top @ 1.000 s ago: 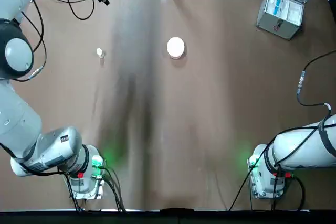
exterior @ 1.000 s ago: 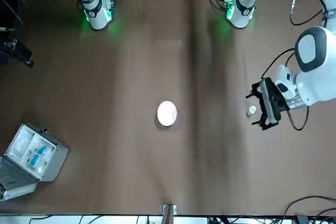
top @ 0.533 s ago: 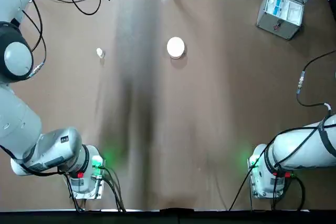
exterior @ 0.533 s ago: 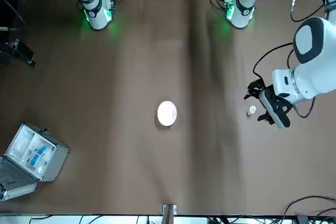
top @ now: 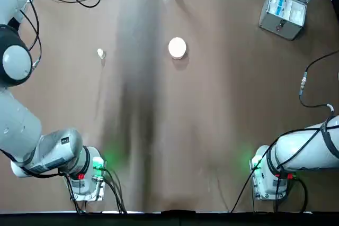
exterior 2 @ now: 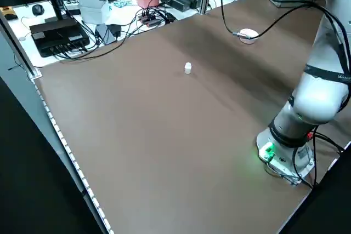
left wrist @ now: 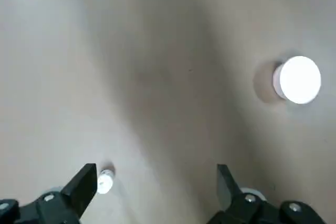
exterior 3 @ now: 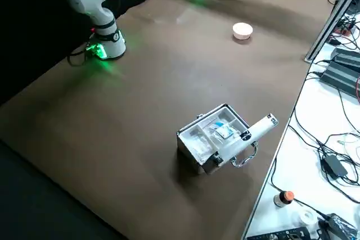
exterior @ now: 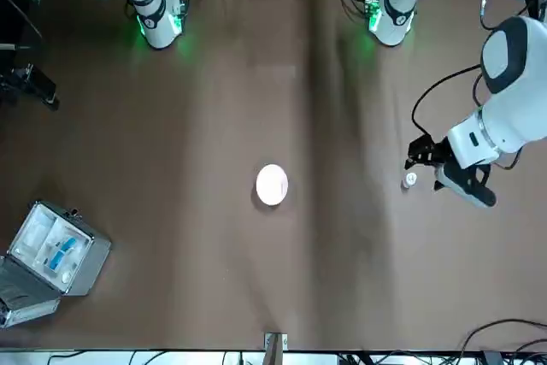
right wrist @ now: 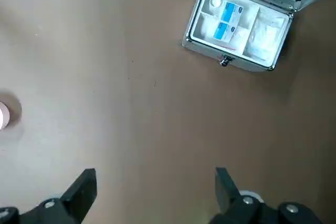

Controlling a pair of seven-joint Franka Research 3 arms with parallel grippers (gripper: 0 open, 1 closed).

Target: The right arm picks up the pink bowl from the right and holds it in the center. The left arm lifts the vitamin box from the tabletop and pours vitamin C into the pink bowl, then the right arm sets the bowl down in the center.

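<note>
The pink bowl (top: 177, 47) stood on the desk (top: 212, 120) at the centre, toward the far edge, held by nothing. The vitamin box (top: 100, 53) stood upright well to its left. The left claw (left wrist: 157, 190), fingers spread wide and empty, hung high, just beside the box. The right claw (right wrist: 155, 192), likewise wide and empty, hovered on the right, near an open metal case (top: 286, 5). This arrangement fitted either a stage preceding the pour or the finished placement.

You're looking at a robotics lab: a brown-covered table (top: 212, 130) with two arm bases bolted at its near edge. Past the far edge runs a white bench (exterior 2: 60, 17) strewn with cables (exterior 2: 159, 15), black electronics boxes (exterior 2: 57, 31) and a tissue box (exterior 2: 92, 5).
</note>
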